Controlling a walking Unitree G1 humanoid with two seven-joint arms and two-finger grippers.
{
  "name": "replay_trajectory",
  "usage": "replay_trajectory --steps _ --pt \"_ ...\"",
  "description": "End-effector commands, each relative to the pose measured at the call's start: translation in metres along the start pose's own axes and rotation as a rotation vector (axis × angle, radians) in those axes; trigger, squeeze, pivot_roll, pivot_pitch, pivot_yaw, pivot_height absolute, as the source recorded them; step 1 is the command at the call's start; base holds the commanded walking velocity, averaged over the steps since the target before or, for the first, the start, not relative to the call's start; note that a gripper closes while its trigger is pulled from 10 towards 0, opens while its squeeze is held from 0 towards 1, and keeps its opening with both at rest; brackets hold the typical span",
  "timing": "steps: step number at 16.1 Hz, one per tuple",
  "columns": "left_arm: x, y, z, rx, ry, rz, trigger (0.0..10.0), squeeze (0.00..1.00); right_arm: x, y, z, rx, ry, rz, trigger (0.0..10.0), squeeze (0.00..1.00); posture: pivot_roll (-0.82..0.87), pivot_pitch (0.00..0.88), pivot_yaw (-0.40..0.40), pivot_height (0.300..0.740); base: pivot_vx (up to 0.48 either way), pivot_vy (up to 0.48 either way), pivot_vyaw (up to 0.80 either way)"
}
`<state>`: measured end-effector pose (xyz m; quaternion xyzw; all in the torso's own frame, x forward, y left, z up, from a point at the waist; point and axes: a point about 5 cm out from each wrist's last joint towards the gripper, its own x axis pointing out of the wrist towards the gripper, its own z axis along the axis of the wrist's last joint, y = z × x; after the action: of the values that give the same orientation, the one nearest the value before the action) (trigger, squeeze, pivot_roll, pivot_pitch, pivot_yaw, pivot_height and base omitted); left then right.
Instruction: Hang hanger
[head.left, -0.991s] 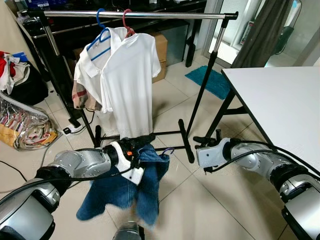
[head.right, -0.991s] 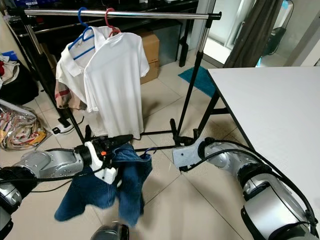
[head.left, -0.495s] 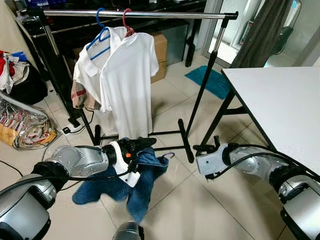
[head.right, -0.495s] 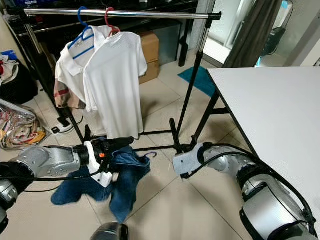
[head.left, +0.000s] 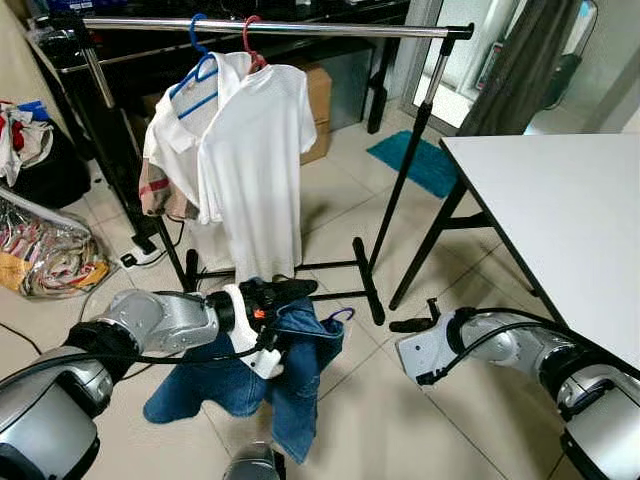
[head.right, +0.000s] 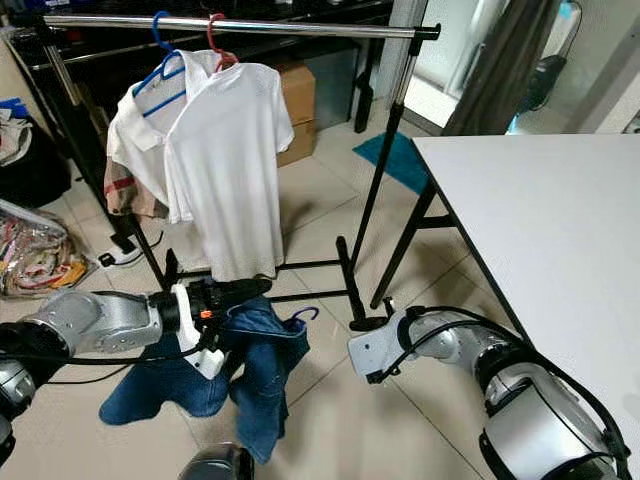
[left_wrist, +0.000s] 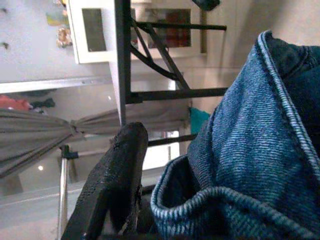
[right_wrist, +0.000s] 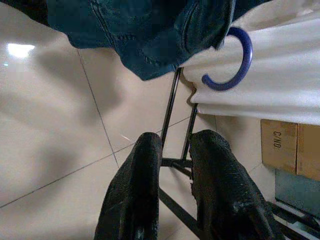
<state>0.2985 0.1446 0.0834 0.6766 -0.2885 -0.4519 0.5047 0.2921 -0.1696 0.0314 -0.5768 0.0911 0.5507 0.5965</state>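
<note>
Our left pincer (head.left: 285, 290) is clamped on the waistband of a pair of blue jeans (head.left: 262, 372), holding them low over the tiled floor (head.left: 400, 420) just in front of the foot bar of the garment rack (head.left: 270, 28); in the left wrist view one black finger (left_wrist: 111, 185) lies against the folded denim edge. The jeans hang from a purple hanger (head.left: 338, 314), whose hook curls out at the right side of the bundle, well below the rack's silver rail. Our right pincer (head.left: 412, 324) sits low beside the rack's right upright, near the hook but apart from it, and its two fingers (right_wrist: 136, 192) stand close together with nothing between them. On the rail hang a white shirt (head.left: 255, 165) on a red hanger (head.left: 252, 40) and a white polo shirt behind it on a blue hanger (head.left: 198, 60). The white counter (head.left: 560, 210) stands to our right, and a teal mat (head.left: 425, 163) lies on the floor beyond the rack.
</note>
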Motion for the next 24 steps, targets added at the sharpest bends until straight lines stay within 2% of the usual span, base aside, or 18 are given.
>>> replay_trajectory --steps 1,5,8,9,10,11,12,14,15,18,22,24 --pt "0.004 0.015 -0.003 0.048 -0.029 0.039 10.0 0.00 0.000 -0.004 0.001 0.015 -0.007 -0.009 10.0 0.00 0.27 0.027 -0.054 0.740 0.000 0.000 0.00" --pt "0.010 0.020 0.000 0.061 -0.058 0.052 10.0 0.00 0.004 -0.011 0.006 0.078 -0.022 -0.067 10.0 0.00 0.27 0.023 -0.049 0.740 0.000 0.000 0.00" --pt "0.016 0.019 0.006 0.025 -0.057 0.083 10.0 0.00 0.009 -0.013 0.009 0.172 -0.035 -0.159 10.0 0.00 0.26 0.027 -0.049 0.740 0.000 0.000 0.00" --pt "0.018 0.016 0.006 -0.014 -0.027 0.107 10.0 0.00 0.011 -0.020 0.010 0.252 -0.040 -0.256 10.0 0.00 0.26 0.030 -0.047 0.740 0.000 0.000 0.00" --pt "0.018 0.015 0.006 -0.029 -0.015 0.117 10.0 0.00 0.011 -0.022 0.010 0.288 -0.046 -0.292 10.0 0.00 0.26 0.031 -0.047 0.740 0.000 0.000 0.00" --pt "0.017 0.012 0.004 -0.062 0.029 0.144 10.0 0.00 0.009 -0.031 0.009 0.381 -0.050 -0.419 10.0 0.00 0.25 0.033 -0.046 0.740 0.000 0.000 0.00" --pt "0.017 0.013 0.003 -0.074 0.054 0.169 10.0 0.00 0.008 -0.034 0.009 0.431 -0.057 -0.478 10.0 0.00 0.25 0.036 -0.046 0.740 0.000 0.000 0.00" --pt "0.018 0.018 0.000 -0.078 0.086 0.219 10.0 0.00 0.007 -0.033 0.008 0.475 -0.065 -0.514 10.0 0.00 0.25 0.041 -0.048 0.740 0.000 0.000 0.00" --pt "0.019 0.029 -0.004 -0.056 0.106 0.276 10.0 0.00 0.008 -0.024 0.006 0.472 -0.054 -0.493 10.0 0.00 0.25 0.046 -0.052 0.740 0.000 0.000 0.00" --pt "0.020 0.033 -0.002 -0.022 0.069 0.260 10.0 0.00 0.002 -0.015 -0.001 0.418 -0.024 -0.435 10.0 0.00 0.25 0.058 -0.059 0.740 0.000 0.000 0.00" --pt "0.018 0.026 0.006 0.000 0.004 0.210 10.0 0.00 -0.016 -0.023 -0.018 0.398 0.039 -0.473 10.0 0.00 0.24 0.069 -0.067 0.740 0.000 0.000 0.00" --pt "0.020 0.027 0.010 0.007 -0.015 0.211 10.0 0.00 -0.018 -0.024 -0.021 0.375 0.052 -0.458 10.0 0.00 0.24 0.073 -0.069 0.740 0.000 0.000 0.00"
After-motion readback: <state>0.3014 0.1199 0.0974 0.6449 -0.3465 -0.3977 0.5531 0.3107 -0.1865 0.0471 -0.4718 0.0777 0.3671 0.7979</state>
